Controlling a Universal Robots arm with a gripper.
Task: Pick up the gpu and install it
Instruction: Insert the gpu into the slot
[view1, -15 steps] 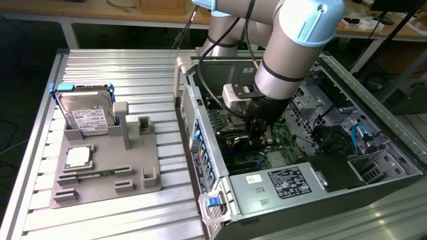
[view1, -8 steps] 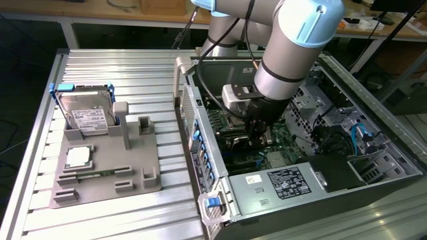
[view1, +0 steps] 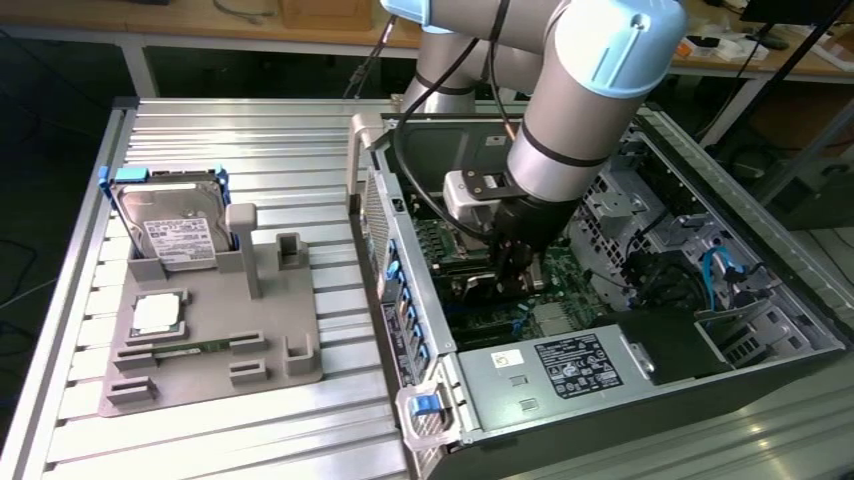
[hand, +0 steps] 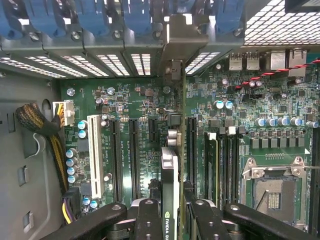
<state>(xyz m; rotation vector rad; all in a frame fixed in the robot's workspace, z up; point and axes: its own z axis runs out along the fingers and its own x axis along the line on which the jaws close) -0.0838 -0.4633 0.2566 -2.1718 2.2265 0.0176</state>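
- Exterior view: the arm (view1: 587, 90) reaches down into the open computer case (view1: 601, 290), which lies on a slatted metal table (view1: 200, 440).
- The gripper (view1: 511, 285) is low inside the case, just above the motherboard (view1: 561, 300). From here its fingers are dark against the board and I cannot tell what sits between them.
- The power supply (view1: 574, 365), with its white-lettered label, fills the near end of the case, just in front of the gripper.
- On the exterior view's left, well apart from the case, a grey fixture tray (view1: 267, 340) rests on the table. A hard drive (view1: 174, 235) leans upright at its far end; a silver processor (view1: 158, 313) lies flat nearer, and a narrow memory stick (view1: 187, 348) lies just in front of it.
- Wrist view: the gripper (hand: 170, 212) is closed on the gpu (hand: 170, 170), its two dark fingers (hand: 148, 220) pressing either side of the card, which is seen edge-on and upright.
- The gpu runs from the fingers toward the case's rear wall, where its silver bracket (hand: 172, 35) stands among the blue slot clips (hand: 135, 15).
- The card sits over the motherboard (hand: 240, 125) between the long black expansion slots (hand: 134, 155), a few slots away from the white slot (hand: 94, 155); whether it is fully seated I cannot tell.
- An empty processor socket (hand: 272, 187) lies to one side, and a braided cable bundle (hand: 42, 127) to the other.
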